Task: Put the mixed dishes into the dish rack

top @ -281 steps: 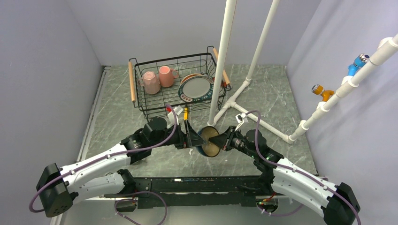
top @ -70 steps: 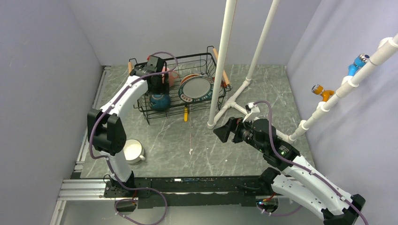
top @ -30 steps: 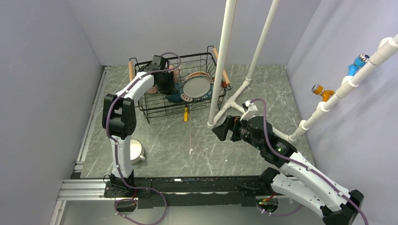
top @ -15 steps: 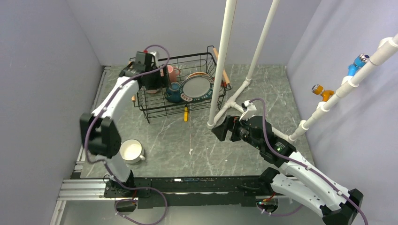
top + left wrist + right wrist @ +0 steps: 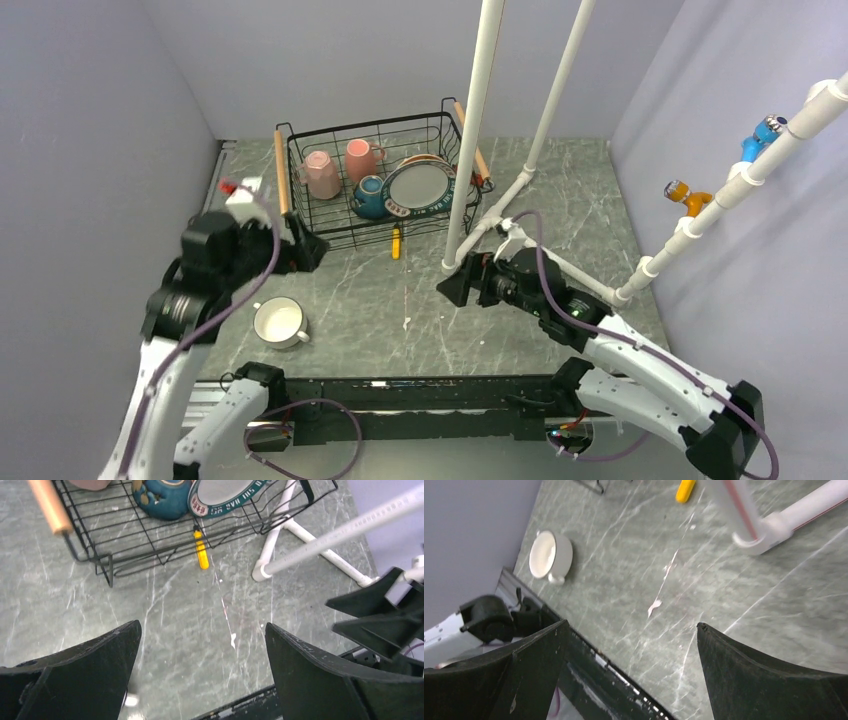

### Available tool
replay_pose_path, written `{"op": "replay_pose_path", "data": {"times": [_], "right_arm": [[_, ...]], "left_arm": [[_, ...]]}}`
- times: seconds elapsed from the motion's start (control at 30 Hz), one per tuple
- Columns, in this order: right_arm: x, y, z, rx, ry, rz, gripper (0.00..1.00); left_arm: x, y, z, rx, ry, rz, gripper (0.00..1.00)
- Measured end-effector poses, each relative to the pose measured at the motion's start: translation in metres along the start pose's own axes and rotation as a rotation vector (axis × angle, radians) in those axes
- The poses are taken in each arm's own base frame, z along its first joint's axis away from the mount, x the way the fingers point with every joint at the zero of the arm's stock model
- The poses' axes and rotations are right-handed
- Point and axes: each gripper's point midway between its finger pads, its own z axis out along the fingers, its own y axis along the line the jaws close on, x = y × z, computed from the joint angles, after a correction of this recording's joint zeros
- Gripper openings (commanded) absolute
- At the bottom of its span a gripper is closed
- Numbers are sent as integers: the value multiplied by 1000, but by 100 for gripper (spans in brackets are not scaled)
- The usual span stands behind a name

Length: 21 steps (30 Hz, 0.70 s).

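1. Left gripper [image 5: 307,250]: jaws spread wide and holding nothing. In its wrist view only bare table [image 5: 200,645] shows between the fingers [image 5: 90,675].
2. Dish rack [image 5: 345,228] sits ahead of the left gripper, just past its fingertips. The rack's near wooden handle [image 5: 47,505] is ahead and to the left.
3. In the rack: two pink mugs [image 5: 321,173], side by side at the back left.
4. The dark-blue bowl [image 5: 162,497] is straight ahead of the left fingers, tipped, just beside the patterned-rim plate [image 5: 225,492]. I cannot tell whether they touch.
5. The plate stands tilted. The cream dish [image 5: 425,160] shows only as an orange-red edge behind it.
6. White handled cup [image 5: 279,322]: not in the rack. It stands upright on the table below the left gripper, on the arm-base side. From the right gripper it lies ahead and to the left [image 5: 550,554].
7. Right gripper [image 5: 448,290]: jaws wide and empty, above the table just beside the foot of the white pipe frame [image 5: 470,130].
8. Yellow tool [image 5: 201,554]: on the table ahead of both grippers, at the rack's near wall.
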Motion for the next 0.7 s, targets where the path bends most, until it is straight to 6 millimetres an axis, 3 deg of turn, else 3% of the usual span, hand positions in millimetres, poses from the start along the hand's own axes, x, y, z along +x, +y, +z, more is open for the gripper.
{"op": "replay_pose_path", "data": {"times": [0.13,0.3,0.43,0.57,0.7], "right_arm": [[33,14,15,-28,98,-19,98],[95,50,43,-52,261,-118,96],[136,92,79,-76,326,-251,95],[166,135,129,-117,321,-382,92],[188,141,166,-113,303,-496,85]], "left_arm": [[24,1,-46,-6,-55,-11,99],[38,8,-76,-46,-81,-28,99],[43,7,-95,-50,-103,-44,99],[47,2,-110,-36,-119,-67,99],[52,2,-120,-36,-121,-85,99]]}}
